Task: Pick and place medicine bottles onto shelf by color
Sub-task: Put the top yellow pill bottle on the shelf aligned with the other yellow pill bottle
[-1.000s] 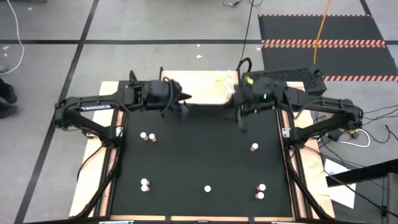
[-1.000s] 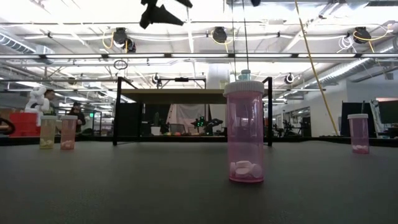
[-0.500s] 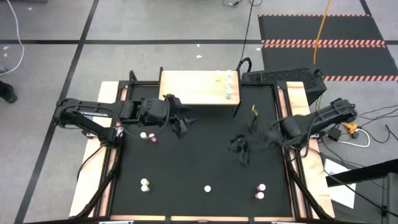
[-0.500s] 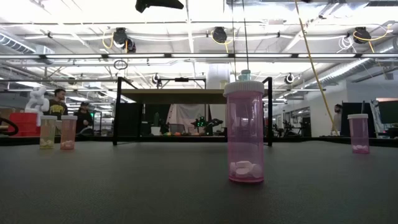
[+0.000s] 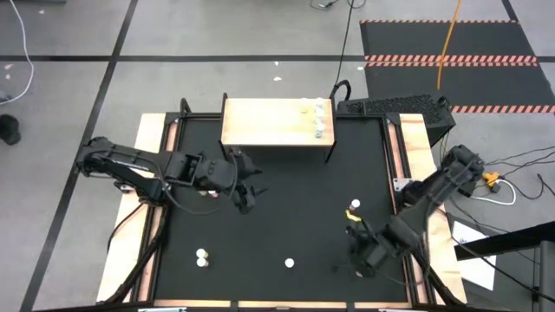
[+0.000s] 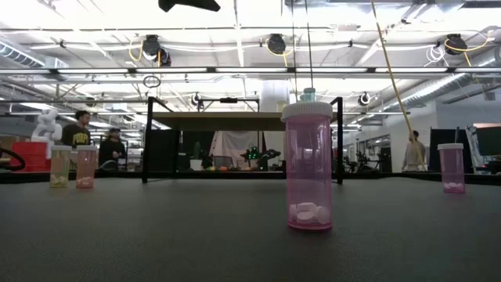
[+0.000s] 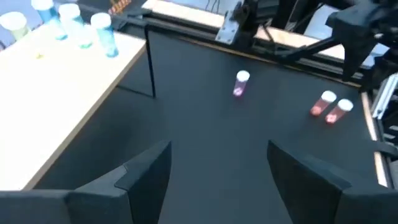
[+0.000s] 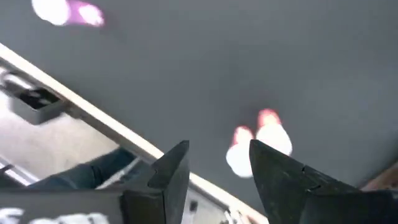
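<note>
The shelf [image 5: 269, 121] stands at the table's far edge with several bottles [image 5: 319, 109] near its right end; the left wrist view shows blue ones [image 7: 106, 34] and a yellow one [image 7: 15, 25]. My left gripper [image 5: 247, 189] hovers open over the mat, in front of the shelf's left half. My right gripper [image 5: 360, 256] points down, open, over the near right corner. Two red bottles [image 8: 270, 134] stand on the mat just beyond its fingertips [image 8: 174, 163]. A pink bottle [image 5: 354, 205] stands a little farther in.
Other bottles stand on the black mat: one at the near middle [image 5: 289, 262], two near left [image 5: 201, 256], and a pair partly under my left arm [image 5: 206, 191]. Wooden rails [image 5: 156, 234] and black frame bars edge the mat. People show far beyond the table [image 6: 78, 139].
My right gripper has swung from the shelf's right end toward the near right corner, sinking, rolling and tipping downward, until it hangs over the two red bottles. My left gripper has moved from the shelf's front toward the near edge. No bottle has moved.
</note>
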